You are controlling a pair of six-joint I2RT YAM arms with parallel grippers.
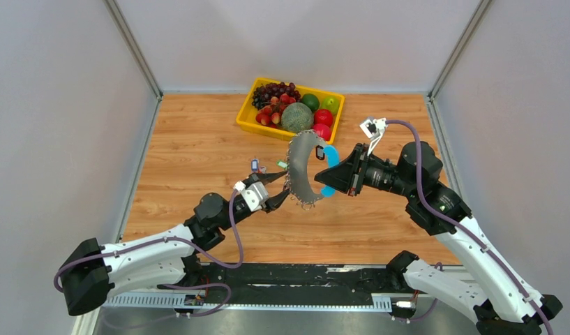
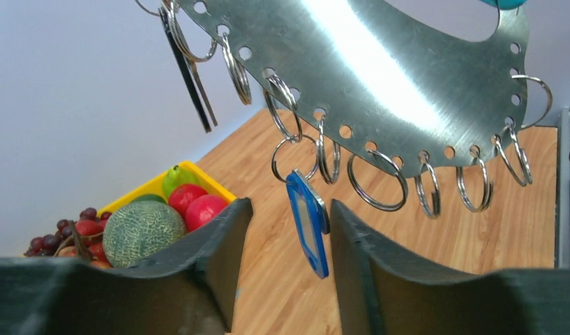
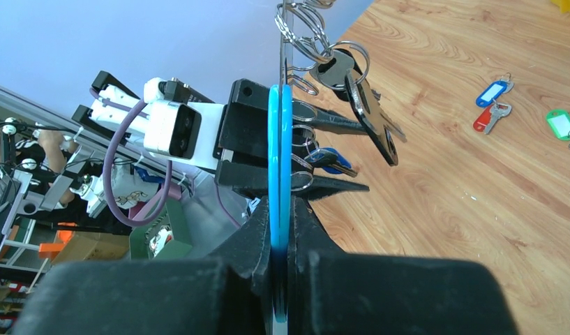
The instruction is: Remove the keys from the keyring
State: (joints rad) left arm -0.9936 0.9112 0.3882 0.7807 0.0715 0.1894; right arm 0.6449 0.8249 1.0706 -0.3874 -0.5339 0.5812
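Note:
The keyring (image 1: pixel 303 167) is a grey metal loop with a bright blue section (image 1: pixel 329 171), held upright above the table. My right gripper (image 1: pixel 332 174) is shut on that blue section (image 3: pixel 280 167), seen edge-on in the right wrist view. Small split rings hang along the keyring's edge (image 2: pixel 379 70). A blue key (image 2: pixel 308 223) hangs from one ring between the fingers of my open left gripper (image 2: pixel 289 230), close to the right finger (image 2: pixel 379 258). A black key (image 2: pixel 188 70) hangs further along. Blue (image 3: pixel 492 91), red (image 3: pixel 485 120) and green (image 3: pixel 562 123) keys lie loose on the table.
A yellow fruit tray (image 1: pixel 248 118) with grapes, a melon and apples stands at the back of the wooden table, behind the keyring. The loose keys (image 1: pixel 255 165) lie left of the keyring. Grey walls enclose the table on three sides.

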